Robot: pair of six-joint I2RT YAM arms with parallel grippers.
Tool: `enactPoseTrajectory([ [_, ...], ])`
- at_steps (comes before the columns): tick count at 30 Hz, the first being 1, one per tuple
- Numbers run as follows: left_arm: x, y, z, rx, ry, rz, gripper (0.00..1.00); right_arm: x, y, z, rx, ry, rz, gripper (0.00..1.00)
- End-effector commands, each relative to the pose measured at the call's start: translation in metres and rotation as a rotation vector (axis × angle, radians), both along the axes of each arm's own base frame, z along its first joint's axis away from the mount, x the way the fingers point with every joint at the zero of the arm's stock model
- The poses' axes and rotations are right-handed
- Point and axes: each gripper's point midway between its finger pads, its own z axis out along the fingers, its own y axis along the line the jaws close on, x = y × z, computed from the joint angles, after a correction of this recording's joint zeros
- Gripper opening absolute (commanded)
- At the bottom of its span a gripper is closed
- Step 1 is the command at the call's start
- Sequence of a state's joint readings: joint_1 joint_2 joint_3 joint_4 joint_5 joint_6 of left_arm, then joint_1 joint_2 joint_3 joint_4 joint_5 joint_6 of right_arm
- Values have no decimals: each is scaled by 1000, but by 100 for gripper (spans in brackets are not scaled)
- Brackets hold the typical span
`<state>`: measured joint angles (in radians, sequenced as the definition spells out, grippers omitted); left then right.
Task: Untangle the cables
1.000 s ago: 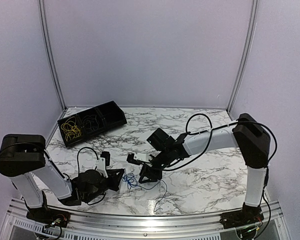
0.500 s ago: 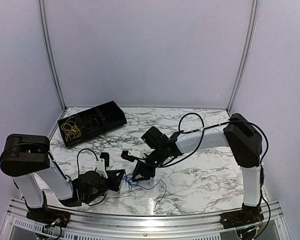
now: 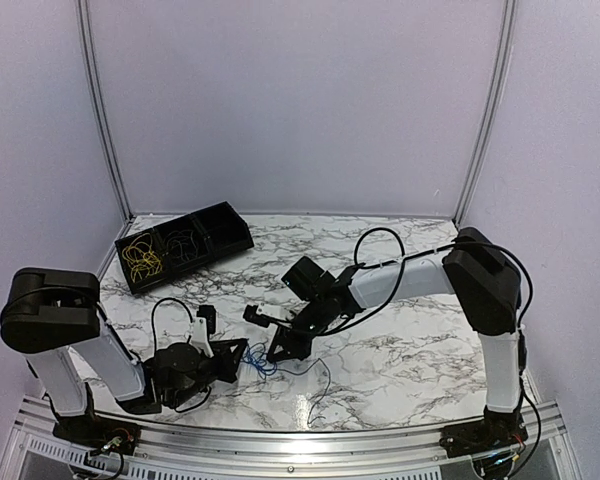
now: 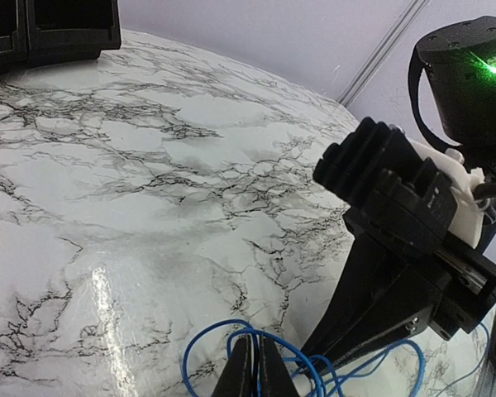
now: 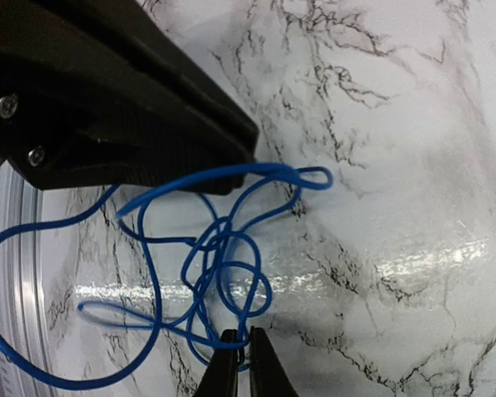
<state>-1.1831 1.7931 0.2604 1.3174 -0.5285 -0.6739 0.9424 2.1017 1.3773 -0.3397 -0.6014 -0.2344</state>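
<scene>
A tangled blue cable (image 3: 262, 364) lies on the marble table between my two grippers, with a loose end trailing right toward the front edge. The left gripper (image 3: 244, 351) is shut on one loop of the blue cable (image 4: 187, 357), its fingertips (image 4: 246, 372) pinched together low over the table. Facing it, the right gripper (image 3: 274, 356) is shut on a lower strand of the same blue cable (image 5: 231, 248), just under the knot. The right gripper's black fingers (image 4: 372, 289) are a few centimetres from the left's. Yellow cables (image 3: 140, 258) and black cables (image 3: 185, 243) lie in the tray.
A black compartment tray (image 3: 223, 213) stands at the back left of the table. Thick black arm cables (image 3: 170, 305) loop above the right arm (image 3: 385, 245) and the left arm. A metal rail (image 3: 280, 440) runs along the front edge.
The right arm has slid left and down to the blue cable, and its jaws have shut on a strand. The left gripper has kept its grip in place.
</scene>
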Motion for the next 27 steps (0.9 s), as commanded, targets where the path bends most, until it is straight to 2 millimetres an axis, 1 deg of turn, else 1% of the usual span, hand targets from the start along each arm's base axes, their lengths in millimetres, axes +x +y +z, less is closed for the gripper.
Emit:
enactPoseTrajectory([
  [1,-1,5,-1,-4,-6,10,6,3,3,12,9,-1,9,3],
  [3,-3,7,0,-9,-5,8,4,15,-4,32,28,-33,-7,0],
  [5,-4,13,0,-8,-3,14,3,32,-17,59,49,-74,-39,0],
  [9,-5,32,-6,20,1,56,1,74,-53,126,127,-139,-144,0],
  [10,-5,35,-7,27,-1,62,1,84,-63,147,153,-161,-170,0],
  [13,-6,40,-8,41,-6,69,1,108,-89,196,208,-228,-246,0],
  [15,-6,45,-8,48,-11,80,0,120,-106,226,243,-287,-291,0],
  [16,-6,48,-8,50,-11,88,0,129,-116,238,254,-322,-322,0],
  [17,-5,50,-7,53,-14,93,0,133,-124,249,266,-350,-341,0],
  [19,-5,53,-5,56,-22,99,0,139,-136,263,281,-399,-372,0],
  [21,-5,56,-4,55,-25,102,0,139,-144,269,284,-429,-383,0],
  [23,-6,60,-3,57,-26,109,0,137,-147,266,274,-439,-381,0],
  [27,-8,68,-1,56,-27,124,0,133,-151,244,231,-407,-384,1],
])
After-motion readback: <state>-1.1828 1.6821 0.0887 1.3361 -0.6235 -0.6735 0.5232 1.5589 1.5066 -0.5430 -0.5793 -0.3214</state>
